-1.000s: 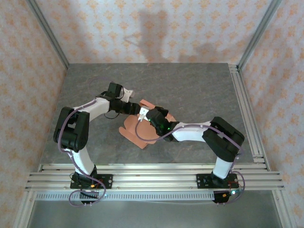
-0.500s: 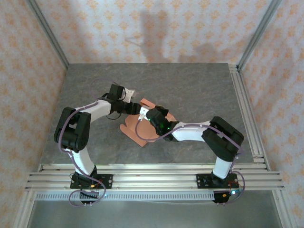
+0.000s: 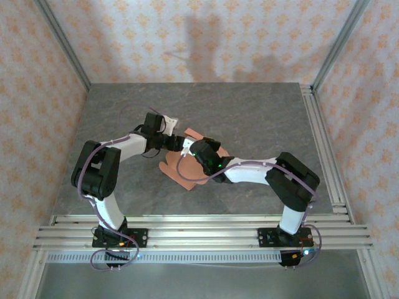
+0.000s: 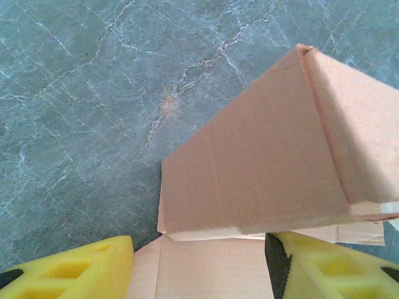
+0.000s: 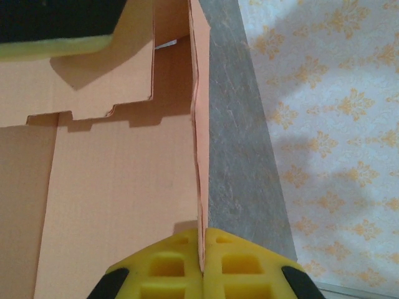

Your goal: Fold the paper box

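Observation:
The paper box is a salmon-orange card sheet, partly folded, lying mid-table between both arms. My right gripper is shut on one upright wall of it; the right wrist view shows the thin card edge pinched between the yellow fingertips, with the flat notched base to the left. My left gripper reaches in from the left and stands open. Its yellow fingers sit wide apart over a flat panel, and a raised flap stands just ahead.
The table top is grey stone. Aluminium rails run along its right side and its near edge. Patterned walls enclose the back and sides. Bare stone lies behind and to the right of the box.
My left gripper has crept a little right and back, closer over the box. The right gripper, still clamped on the wall, has shifted slightly left with the card.

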`<action>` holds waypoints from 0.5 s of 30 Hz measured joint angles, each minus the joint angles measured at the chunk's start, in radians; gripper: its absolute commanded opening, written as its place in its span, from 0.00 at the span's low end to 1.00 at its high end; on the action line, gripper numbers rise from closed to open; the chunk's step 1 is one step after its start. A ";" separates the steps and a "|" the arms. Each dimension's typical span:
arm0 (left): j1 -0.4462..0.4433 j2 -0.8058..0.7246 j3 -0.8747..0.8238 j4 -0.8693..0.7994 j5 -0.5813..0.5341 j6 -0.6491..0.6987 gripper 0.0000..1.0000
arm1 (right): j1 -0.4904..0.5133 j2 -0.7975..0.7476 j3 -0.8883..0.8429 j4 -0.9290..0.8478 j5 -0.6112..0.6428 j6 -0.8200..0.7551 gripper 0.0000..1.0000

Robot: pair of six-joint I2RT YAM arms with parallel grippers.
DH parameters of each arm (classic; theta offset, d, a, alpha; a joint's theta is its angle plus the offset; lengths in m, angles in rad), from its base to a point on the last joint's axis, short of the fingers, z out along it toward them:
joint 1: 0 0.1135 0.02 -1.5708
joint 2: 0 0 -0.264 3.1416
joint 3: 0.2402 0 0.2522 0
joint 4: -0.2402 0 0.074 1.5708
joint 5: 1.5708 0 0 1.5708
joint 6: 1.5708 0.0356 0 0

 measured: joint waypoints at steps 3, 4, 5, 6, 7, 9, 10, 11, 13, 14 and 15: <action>0.000 0.000 0.000 0.004 -0.004 0.000 0.60 | 0.000 0.019 0.000 0.035 0.019 -0.027 0.00; -0.001 0.000 0.000 0.003 -0.005 0.000 0.59 | 0.000 0.027 0.000 0.051 0.026 -0.041 0.00; -0.003 0.000 0.000 0.003 -0.007 0.000 0.59 | 0.000 0.035 0.000 0.069 0.031 -0.055 0.00; -0.004 0.000 0.000 0.003 -0.008 0.000 0.59 | 0.000 0.043 0.000 0.085 0.035 -0.069 0.00; -0.005 0.000 0.000 0.003 -0.011 0.000 0.59 | 0.000 0.049 0.000 0.100 0.040 -0.080 0.00; -0.005 0.000 0.000 0.003 -0.015 -0.001 0.59 | 0.000 0.059 -0.001 0.126 0.048 -0.106 0.00; -0.005 0.000 0.000 0.003 -0.016 -0.001 0.59 | 0.000 0.063 -0.002 0.137 0.052 -0.118 0.00; -0.005 0.000 0.000 0.003 -0.016 -0.001 0.59 | 0.000 0.068 -0.003 0.151 0.056 -0.132 0.00; -0.005 0.000 0.000 0.003 -0.017 -0.001 0.59 | 0.000 0.075 -0.009 0.177 0.060 -0.155 0.00; -0.005 0.000 0.000 0.004 -0.018 -0.001 0.59 | 0.000 0.077 -0.011 0.186 0.061 -0.164 0.00; -0.005 0.000 0.000 0.005 -0.018 -0.002 0.59 | 0.000 0.078 -0.012 0.191 0.061 -0.171 0.00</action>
